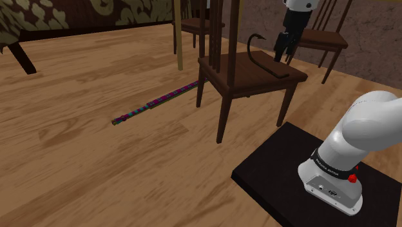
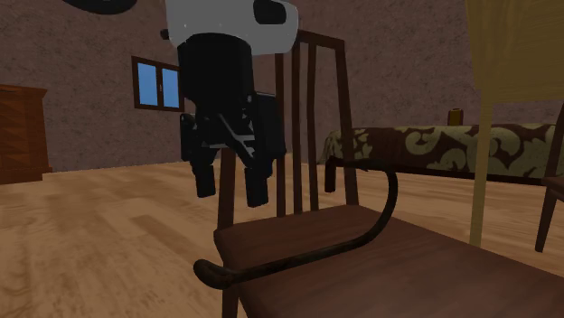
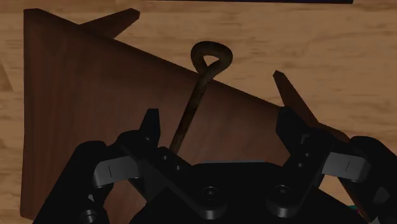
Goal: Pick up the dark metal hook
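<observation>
I see a plank floor (image 1: 77,148) across the shoulder view. A patterned couch (image 1: 38,19) sits upper left, a striped rod (image 1: 154,103) lies left of centre, a brown chair (image 1: 222,68) stands at centre, and a mottled wall (image 1: 373,39) shows upper right. The black stand (image 1: 277,174) fills the lower right. The hook (image 1: 249,45) lies on the chair's seat, upper right of centre. It is thin and dark rusty-brown, looped at one end, with the other end curling up off the seat. My gripper (image 1: 282,57) hangs above its shaft, fingers apart, clasping nothing.
</observation>
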You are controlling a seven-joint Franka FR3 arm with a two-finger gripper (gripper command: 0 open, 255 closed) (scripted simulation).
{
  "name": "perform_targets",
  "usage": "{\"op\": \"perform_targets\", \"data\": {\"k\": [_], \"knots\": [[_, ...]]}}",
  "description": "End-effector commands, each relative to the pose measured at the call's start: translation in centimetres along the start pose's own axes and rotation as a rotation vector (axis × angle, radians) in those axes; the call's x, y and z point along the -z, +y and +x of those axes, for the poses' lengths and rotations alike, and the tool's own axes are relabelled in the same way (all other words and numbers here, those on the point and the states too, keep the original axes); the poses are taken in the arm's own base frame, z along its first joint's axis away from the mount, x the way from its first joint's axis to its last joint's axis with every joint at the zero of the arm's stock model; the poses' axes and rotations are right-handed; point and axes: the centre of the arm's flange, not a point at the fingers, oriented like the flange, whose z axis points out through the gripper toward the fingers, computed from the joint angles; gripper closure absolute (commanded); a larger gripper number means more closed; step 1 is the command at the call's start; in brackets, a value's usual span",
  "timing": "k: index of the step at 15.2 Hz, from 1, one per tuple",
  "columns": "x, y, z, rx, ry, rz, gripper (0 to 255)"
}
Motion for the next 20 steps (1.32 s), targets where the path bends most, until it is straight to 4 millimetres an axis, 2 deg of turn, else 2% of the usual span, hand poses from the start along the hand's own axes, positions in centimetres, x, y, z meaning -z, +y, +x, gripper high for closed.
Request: {"op": "perform_targets", "data": {"k": [1,9,10,17,19,20], "knots": [[0.0,0.0,0.0,0.000,0.000,0.000,0],[-4.9,6.0,9.1,-0.387,-0.078,0.089,0],[-5.0,6.2,9.3,-0.394,-0.080,0.091,0],[-9.0,5.9,9.2,-0.394,-0.080,0.091,0],[-9.0,5.9,9.2,-0.394,-0.080,0.091,0],[-9.0,5.9,9.1,-0.394,-0.080,0.091,255]]}}
